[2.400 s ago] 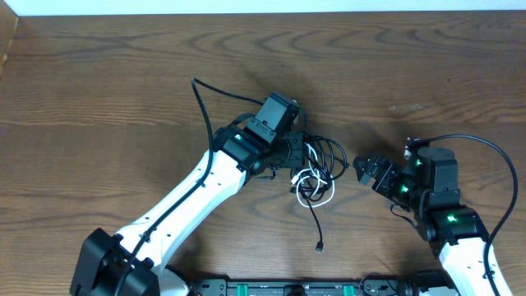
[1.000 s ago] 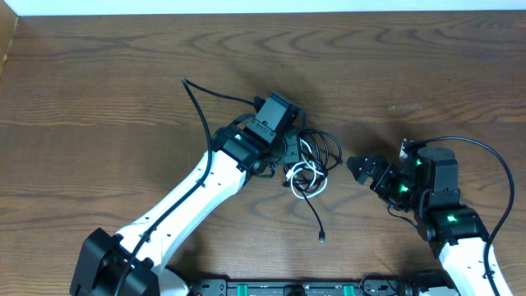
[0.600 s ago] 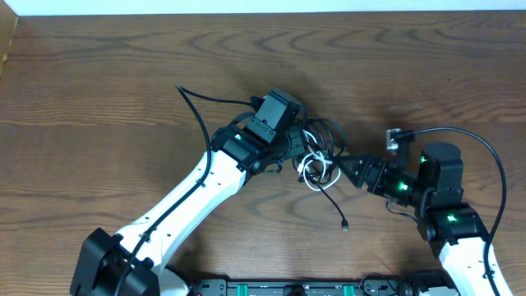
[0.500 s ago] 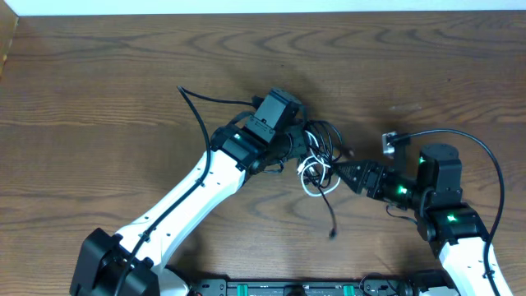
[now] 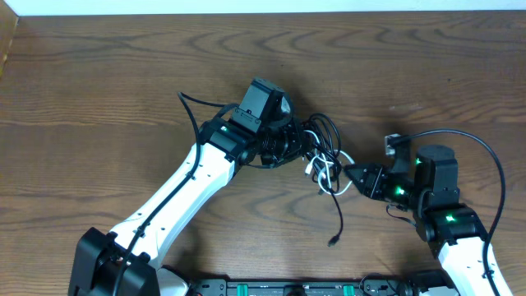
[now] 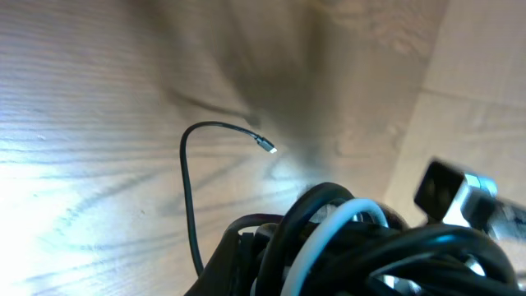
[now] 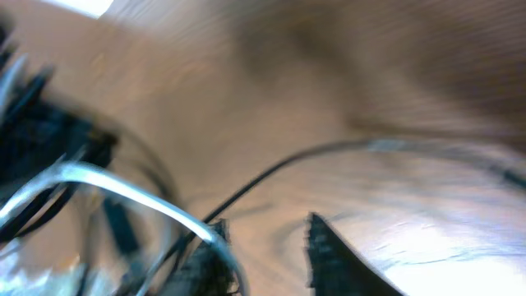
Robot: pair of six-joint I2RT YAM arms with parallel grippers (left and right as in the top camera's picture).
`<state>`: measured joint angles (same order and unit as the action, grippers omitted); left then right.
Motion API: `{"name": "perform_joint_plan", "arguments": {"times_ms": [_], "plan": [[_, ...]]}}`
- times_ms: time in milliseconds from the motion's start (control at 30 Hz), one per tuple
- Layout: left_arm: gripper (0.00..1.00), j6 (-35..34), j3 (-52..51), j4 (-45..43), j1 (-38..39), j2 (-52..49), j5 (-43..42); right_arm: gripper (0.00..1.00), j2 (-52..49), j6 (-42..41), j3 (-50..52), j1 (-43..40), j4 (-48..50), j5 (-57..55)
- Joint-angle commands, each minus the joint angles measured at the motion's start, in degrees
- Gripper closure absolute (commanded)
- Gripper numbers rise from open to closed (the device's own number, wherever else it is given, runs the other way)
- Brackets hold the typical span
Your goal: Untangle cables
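Note:
The cables (image 5: 322,141) are a knot of thin black cords and one white cord (image 5: 330,171), held up at the table's middle. My left gripper (image 5: 289,150) is shut on the knot's left side. In the left wrist view the cables (image 6: 370,247) fill the bottom and hide the jaws. One black tail (image 5: 338,215) hangs down to a plug near the front. My right gripper (image 5: 353,176) points left at the white loop. In the blurred right wrist view its fingers (image 7: 339,261) stand apart with bare wood between them, and the white cord (image 7: 123,185) crosses the left fingertip.
The left arm's own black wire loops up-left of it. In the left wrist view a thin black cord (image 6: 187,177) with a small plug hangs above the wood. The right arm's thick black wire (image 5: 485,152) arcs over its wrist. The brown table (image 5: 99,74) stretches all around.
My right gripper came in from the right to the white loop and its jaws narrowed. The left gripper shifted the knot up and a little right. The hanging tail swung to the right.

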<state>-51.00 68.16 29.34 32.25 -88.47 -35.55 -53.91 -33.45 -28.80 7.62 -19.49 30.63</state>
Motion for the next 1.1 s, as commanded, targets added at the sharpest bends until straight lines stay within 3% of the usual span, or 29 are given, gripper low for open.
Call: {"name": "perform_joint_plan", "arguments": {"times_ms": [0,100,333,433,600,700,800,900,1000,1067], "plan": [[0.92,4.4,0.3,-0.2,-0.2,0.2,-7.6,0.80,-0.2,-0.4,-0.3,0.3,0.0,-17.4],[0.92,9.4,0.3,0.4,-0.2,0.2,-8.7,0.82,-0.2,-3.0,-0.3,0.3,-0.1,-28.2],[0.92,16.1,0.3,0.8,-0.4,0.2,-5.0,0.82,-0.2,-3.3,-0.3,0.2,-1.4,-33.1],[0.92,16.0,0.3,1.2,-0.3,0.2,6.9,0.63,0.0,-2.7,-0.3,0.2,-1.6,-23.7],[0.92,14.8,0.3,1.4,-0.4,0.2,12.9,0.48,1.2,5.5,-0.3,0.2,0.6,1.7],[0.92,7.4,0.3,4.2,-0.4,0.1,23.6,0.41,2.7,7.4,-0.3,0.2,-0.1,11.5],[0.92,-5.8,0.3,7.6,-0.3,0.1,33.2,0.39,4.1,7.4,-0.3,0.2,0.7,21.3],[0.92,-12.3,0.3,7.7,-0.3,0.1,33.5,0.44,4.6,4.3,-0.3,0.2,3.8,29.4],[0.92,-16.3,0.3,7.7,-0.3,0.1,33.5,0.53,4.5,-5.3,-0.3,0.7,6.1,29.7],[0.92,-17.5,0.3,7.7,0.0,0.0,33.5,0.53,4.5,-6.7,-0.3,1.5,8.0,29.2]]}}
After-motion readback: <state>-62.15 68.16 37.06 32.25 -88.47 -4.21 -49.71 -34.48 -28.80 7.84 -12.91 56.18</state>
